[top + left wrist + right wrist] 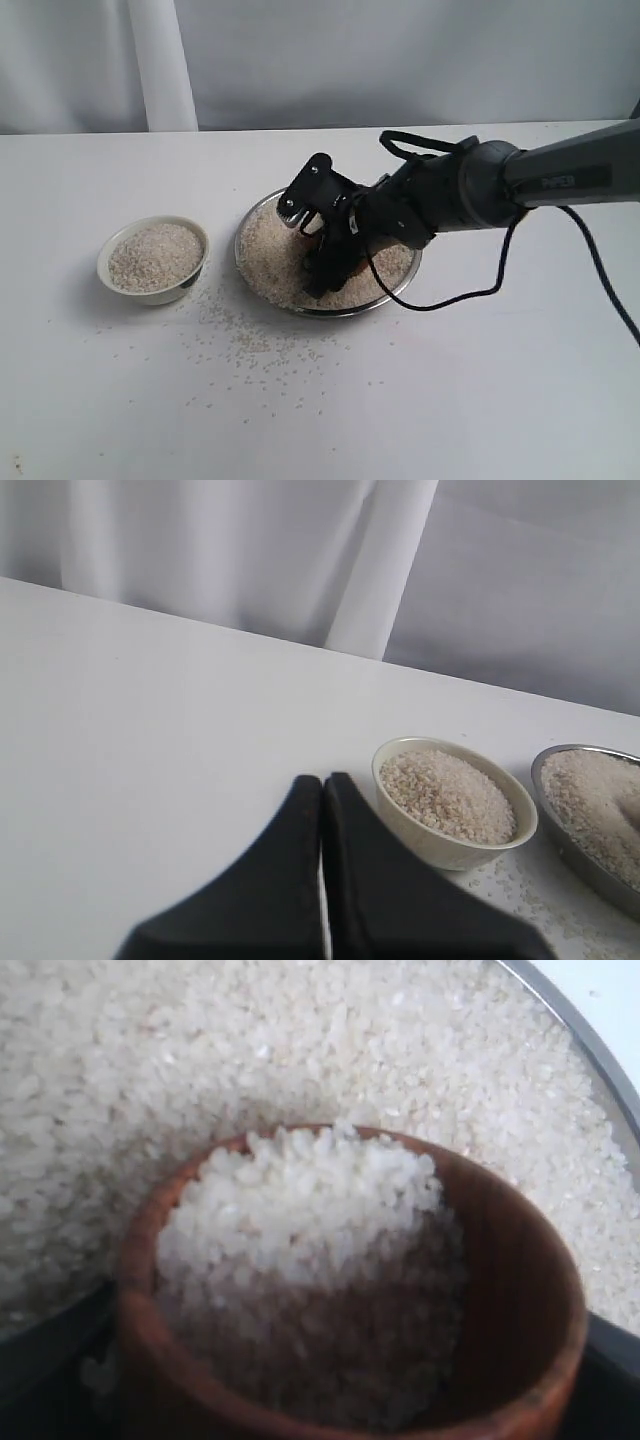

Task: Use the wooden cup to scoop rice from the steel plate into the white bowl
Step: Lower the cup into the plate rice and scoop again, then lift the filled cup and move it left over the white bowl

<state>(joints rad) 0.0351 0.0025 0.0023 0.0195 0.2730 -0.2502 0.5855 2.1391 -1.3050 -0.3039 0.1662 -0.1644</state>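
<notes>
**Right pincer clamps cup in the plate**

It pinches the cup by its sides, low in the rice, and the cup is part-filled. Left pincer is pressed together over the table, which is plain white. A pale curtain hangs behind. Lettering on the right arm reads PIPER. One plate, one cup and one heaped bowl, at nine o'clock from the plate. Loose grains are strewn at seven o'clock.
</notes>
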